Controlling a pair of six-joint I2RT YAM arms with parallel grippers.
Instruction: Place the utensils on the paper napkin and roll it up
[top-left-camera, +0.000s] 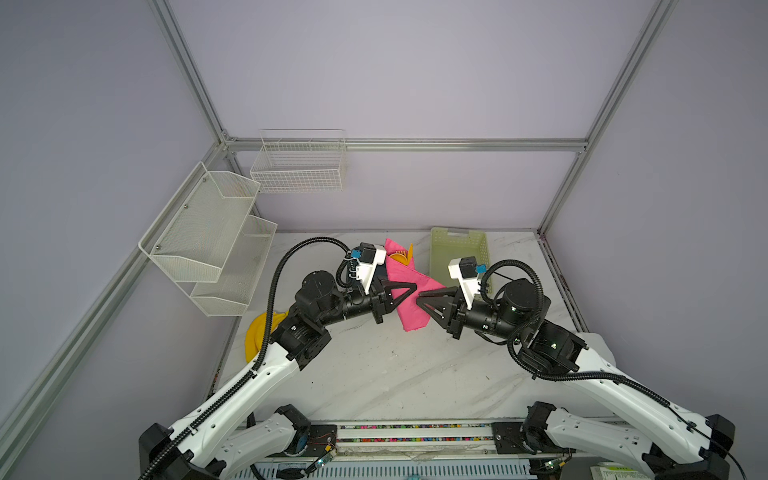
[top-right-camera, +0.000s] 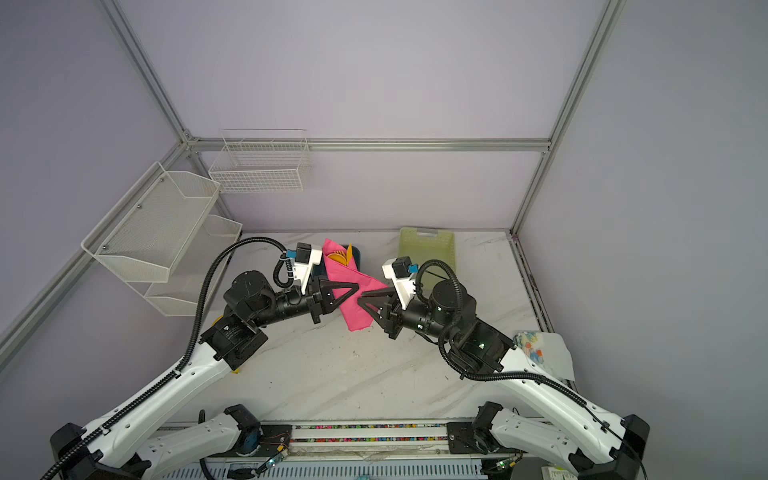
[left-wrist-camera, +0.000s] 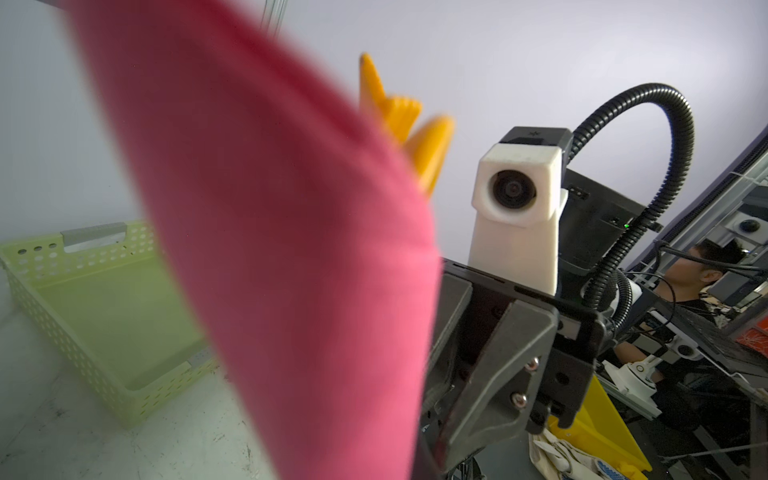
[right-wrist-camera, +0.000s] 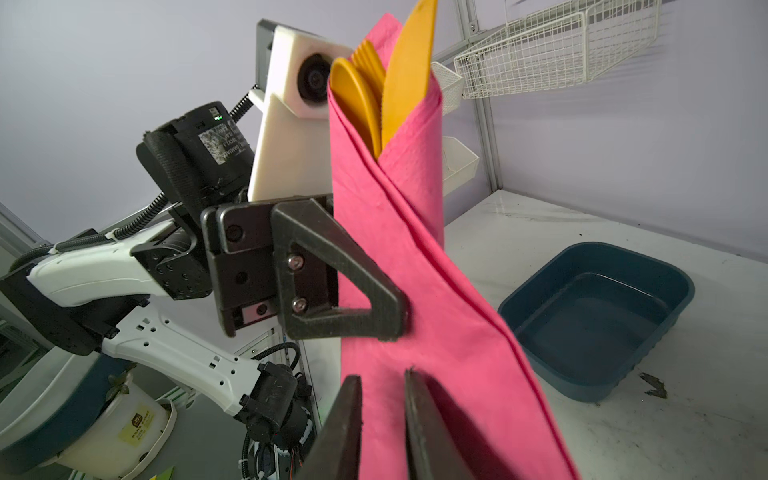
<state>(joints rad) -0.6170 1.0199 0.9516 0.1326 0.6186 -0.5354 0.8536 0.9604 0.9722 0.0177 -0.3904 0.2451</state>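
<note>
White marbled tabletop (top-left-camera: 395, 374), scuffed, enclosed by pale lilac walls (top-left-camera: 395, 83).

A pale green perforated basket (top-left-camera: 459, 257) is placed at the far side of the marble table (top-left-camera: 395, 374). A dark blue tub (right-wrist-camera: 598, 320) is set near the back wall. A yellow banana (top-left-camera: 254, 336) is partly hidden at the left edge. A white wire basket (top-left-camera: 299, 164) is hung on the back wall, and a two-tier mesh shelf (top-left-camera: 208, 241) is fixed to the left wall. A patterned tissue packet (top-right-camera: 540, 353) is laid at the right edge.

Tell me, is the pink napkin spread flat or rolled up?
Rolled up: the napkin wraps the orange utensils, whose tips poke out one end.
</note>
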